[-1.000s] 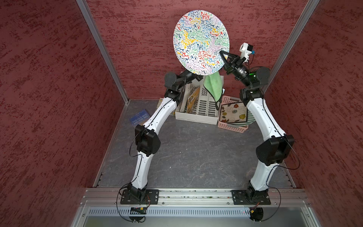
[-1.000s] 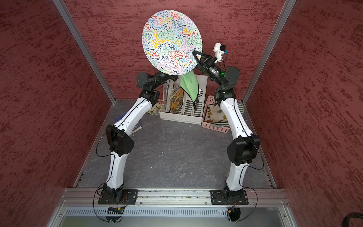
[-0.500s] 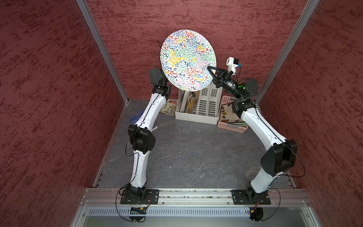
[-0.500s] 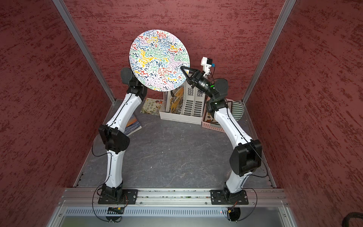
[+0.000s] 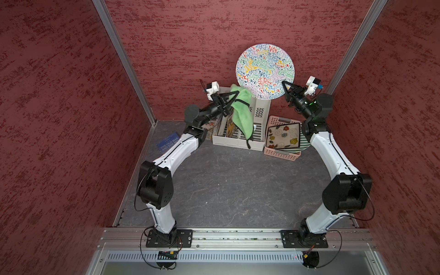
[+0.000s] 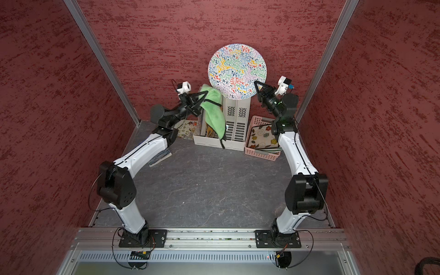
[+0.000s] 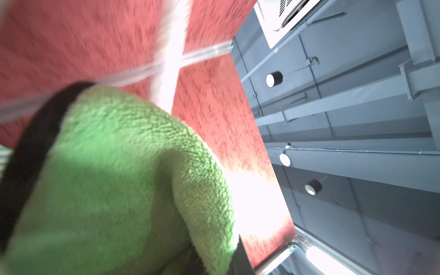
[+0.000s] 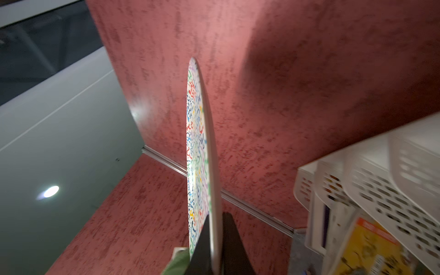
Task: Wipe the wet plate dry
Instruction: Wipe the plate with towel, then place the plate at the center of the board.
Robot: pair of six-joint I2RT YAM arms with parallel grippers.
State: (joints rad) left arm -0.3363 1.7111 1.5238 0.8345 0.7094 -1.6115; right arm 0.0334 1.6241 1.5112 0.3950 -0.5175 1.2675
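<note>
textured dark red walls (image 5: 59,95) close in three sides, joined by aluminium corner posts (image 5: 124,62). the counter (image 5: 226,190) is dark grey with pale veins. in the left wrist view, a grey beamed ceiling (image 7: 381,214) carries round lamps (image 7: 273,79).

Plate (image 5: 265,71) shifts rightward with the right gripper (image 5: 284,83); the cloth (image 5: 242,114) (hidden behind the plate half a second ago) now hangs exposed from the left gripper (image 5: 234,94).

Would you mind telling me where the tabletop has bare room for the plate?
The middle of the grey tabletop, from the white rack and pink basket to the metal rail, is bare. Crowded along the back: rack, basket, blue book.
</note>
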